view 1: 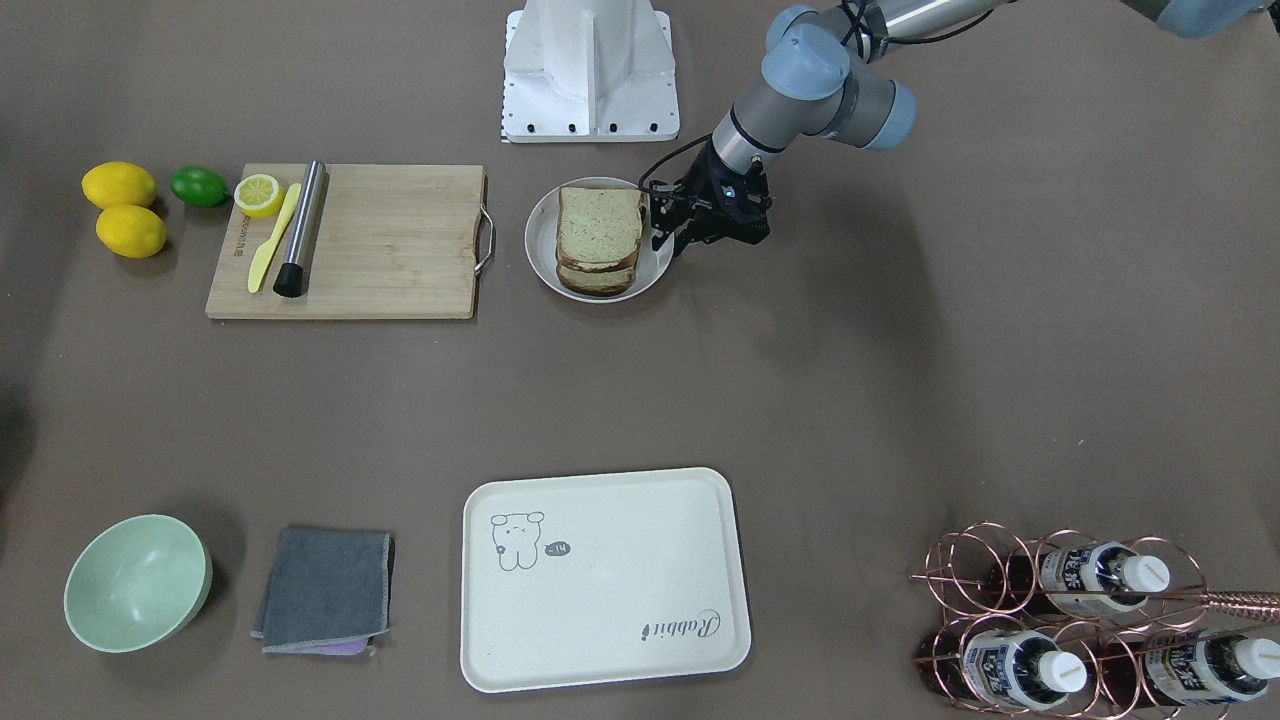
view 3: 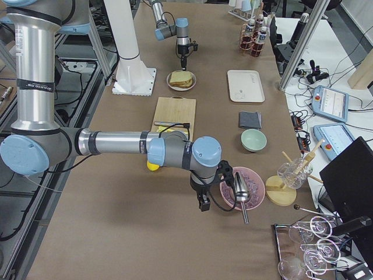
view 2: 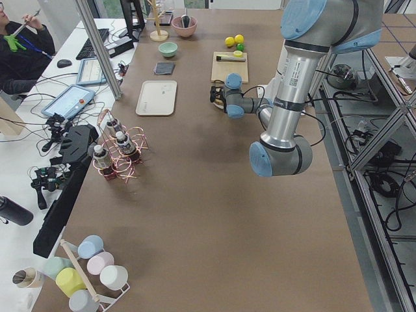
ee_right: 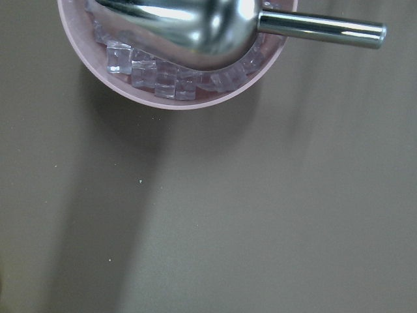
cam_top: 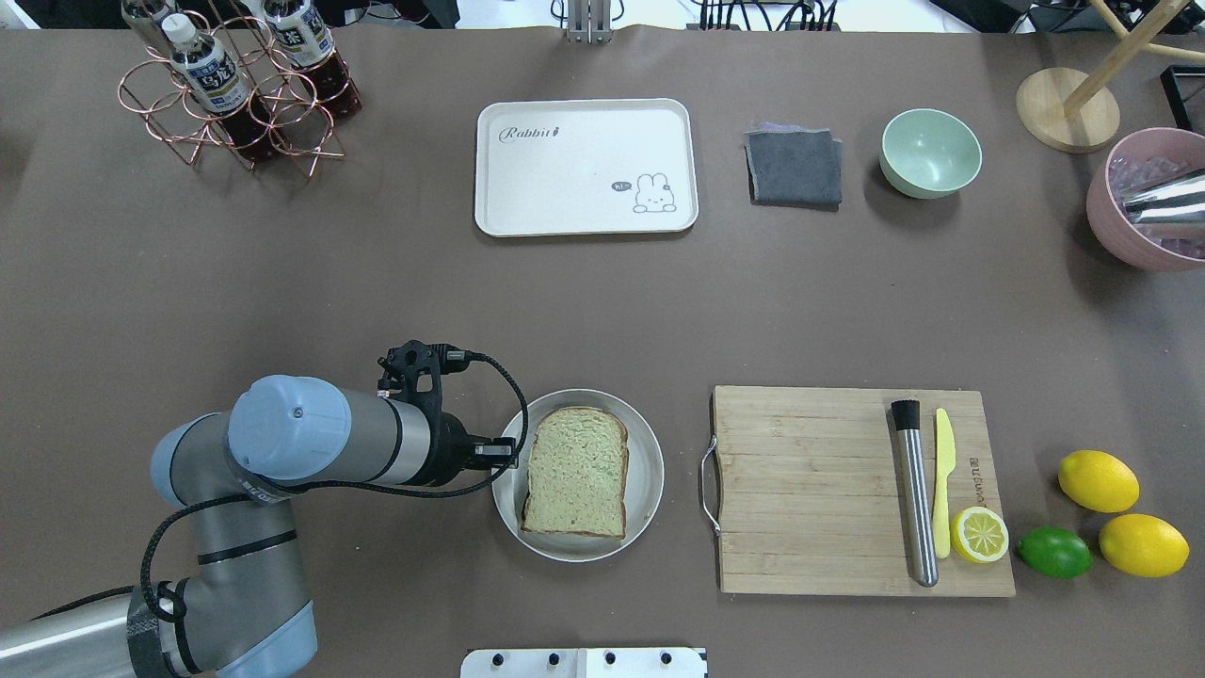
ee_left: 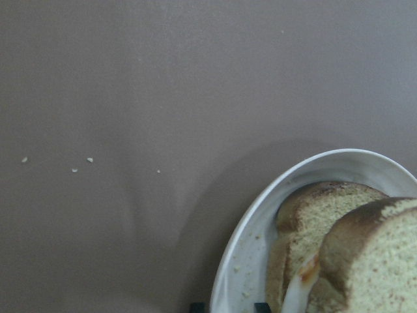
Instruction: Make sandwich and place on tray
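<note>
- Brown tabletop (cam_top: 282, 301) right across the scene, and the layout splits neatly: food on the robot's side, drop-off spot on the far side.
- Left arm (cam_top: 311, 443) is the one in play. It is folded low, the forearm reaching across toward the plate and the wrist turned so the tool end points down.
- Right arm (view 3: 116, 143) is way out at the table's end, stretched level. Its gripper (view 3: 204, 201) hangs beside a pink bowl (view 3: 253, 175) of ice, and I cannot tell whether its jaws are apart or together. My read is that it sits there simply to stay clear.
- Tray (cam_top: 584, 169) lies on the far side with nothing on it, well apart from the food. That is the destination.
- Cutting board (cam_top: 810, 490) lies just beside the plate and looks to have no part in this step.
- Plate (cam_top: 645, 461) sits between the board and the left arm, carrying the food.
- Sandwich (cam_top: 576, 471) is on that plate, the slices stacked square. The left wrist view shows a white-and-orange edge of egg (ee_left: 296, 287) peeking out between them. I judge it built and not yet delivered.
- Left gripper (cam_top: 499, 453) hovers at the plate's rim, just beside the stack, with its jaws closing and the rim between them. It looks lined up to pinch the plate by its rim.
</note>
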`<act>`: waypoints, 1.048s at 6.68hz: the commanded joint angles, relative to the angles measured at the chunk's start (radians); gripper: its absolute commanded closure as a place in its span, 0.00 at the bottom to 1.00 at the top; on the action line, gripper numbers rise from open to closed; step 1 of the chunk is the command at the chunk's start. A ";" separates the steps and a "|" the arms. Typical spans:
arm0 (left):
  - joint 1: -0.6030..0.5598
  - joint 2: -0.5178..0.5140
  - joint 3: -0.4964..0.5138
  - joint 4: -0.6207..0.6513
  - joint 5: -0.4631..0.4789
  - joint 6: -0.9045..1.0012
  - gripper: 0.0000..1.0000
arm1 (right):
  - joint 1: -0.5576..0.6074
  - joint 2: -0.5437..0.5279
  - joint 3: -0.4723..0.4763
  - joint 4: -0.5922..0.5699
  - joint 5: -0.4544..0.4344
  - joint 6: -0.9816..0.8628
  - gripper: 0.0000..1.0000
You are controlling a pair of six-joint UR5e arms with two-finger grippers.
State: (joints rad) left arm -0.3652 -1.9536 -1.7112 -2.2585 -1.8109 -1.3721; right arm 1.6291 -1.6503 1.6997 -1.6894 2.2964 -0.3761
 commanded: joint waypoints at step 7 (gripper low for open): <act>-0.189 -0.010 -0.002 0.013 -0.196 0.039 1.00 | 0.000 0.000 -0.017 0.013 -0.009 -0.001 0.00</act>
State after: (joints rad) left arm -0.4773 -1.9625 -1.7151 -2.2486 -1.9205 -1.3551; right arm 1.6291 -1.6506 1.6943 -1.6811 2.2902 -0.3751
